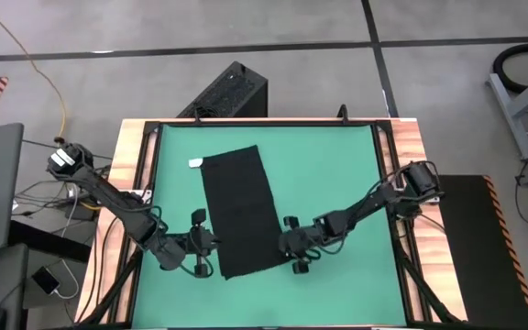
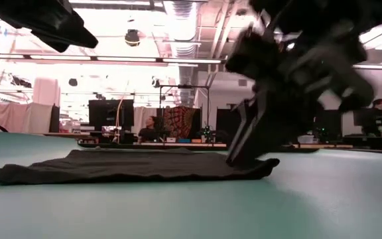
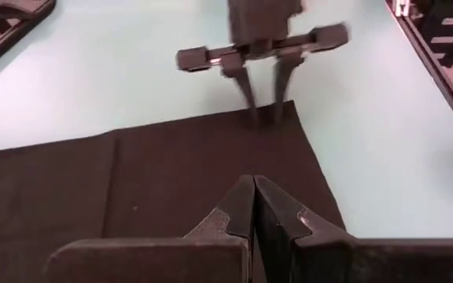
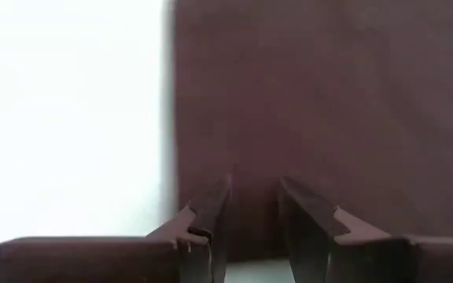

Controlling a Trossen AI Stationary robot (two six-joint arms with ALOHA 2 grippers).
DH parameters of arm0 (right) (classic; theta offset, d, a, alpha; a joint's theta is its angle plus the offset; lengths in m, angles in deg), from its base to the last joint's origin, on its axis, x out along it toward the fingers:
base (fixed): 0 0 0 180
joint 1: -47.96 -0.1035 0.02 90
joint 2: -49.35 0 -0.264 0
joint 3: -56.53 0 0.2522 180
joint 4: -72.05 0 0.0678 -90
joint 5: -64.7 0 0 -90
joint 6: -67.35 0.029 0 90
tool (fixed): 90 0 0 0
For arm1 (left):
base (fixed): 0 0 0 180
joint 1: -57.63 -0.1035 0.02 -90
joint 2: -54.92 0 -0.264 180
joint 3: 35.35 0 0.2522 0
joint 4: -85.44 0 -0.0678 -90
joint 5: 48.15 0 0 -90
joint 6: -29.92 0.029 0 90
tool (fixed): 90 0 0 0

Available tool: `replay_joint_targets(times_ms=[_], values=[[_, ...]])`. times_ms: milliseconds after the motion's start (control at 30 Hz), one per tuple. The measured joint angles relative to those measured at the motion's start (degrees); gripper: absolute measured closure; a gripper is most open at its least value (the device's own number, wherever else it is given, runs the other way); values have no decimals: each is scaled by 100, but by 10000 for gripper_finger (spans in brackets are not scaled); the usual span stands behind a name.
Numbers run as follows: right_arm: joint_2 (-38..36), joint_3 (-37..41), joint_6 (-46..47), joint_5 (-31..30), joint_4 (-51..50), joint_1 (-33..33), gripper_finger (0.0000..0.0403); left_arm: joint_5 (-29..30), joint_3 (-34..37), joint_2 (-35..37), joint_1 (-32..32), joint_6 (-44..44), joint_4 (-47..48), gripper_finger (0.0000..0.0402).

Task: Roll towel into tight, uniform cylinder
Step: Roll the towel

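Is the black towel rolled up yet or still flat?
Still flat. The towel lies spread as a long strip on the green mat, with no roll at either end.

towel (image 1: 240, 211) flat on mat (image 1: 337, 165), left claw (image 1: 211, 247) & right claw (image 1: 280, 246) at its near corners

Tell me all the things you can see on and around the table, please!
towel: one, black, lying flat on the mat's middle, not rolled yet
tag: one, white, at the towel's far left corner
mat: one, green, covering the table top
table: one, wooden edge showing around the mat
ribbed box: one, black, on the floor behind the table
cable: one, yellow, on the floor to the left
people: at least two, seated far back in the room, in the low view
left gripper: black, jaws shut, at the towel's near left edge
right gripper: black, jaws partly apart, tips down at the towel's near right edge
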Motion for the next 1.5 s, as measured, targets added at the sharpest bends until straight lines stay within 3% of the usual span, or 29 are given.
replay_joint_targets(times_ms=[200, 400, 600, 767, 1067, 1500], values=[[-1, -166, 14, -475, 951, -454, 276, -12, 0, 0, 208, 1, 23, 401], [-39, -701, -733, -977, 417, -684, 276, -43, 0, -229, 563, 256, 181, 401], [-44, -955, -710, -1029, -97, -778, 276, -210, -20, -1221, 789, 712, 170, 398], [-44, -957, -707, -1037, -114, -784, 276, -431, -272, -1813, 735, 1032, 107, 364], [-44, -957, -734, -1028, -176, -775, 276, -1285, -342, -1878, 552, 1137, -122, 278], [-48, -957, -709, -1020, -235, -754, 276, -1524, -343, -1880, 312, 1726, 15, 271]])
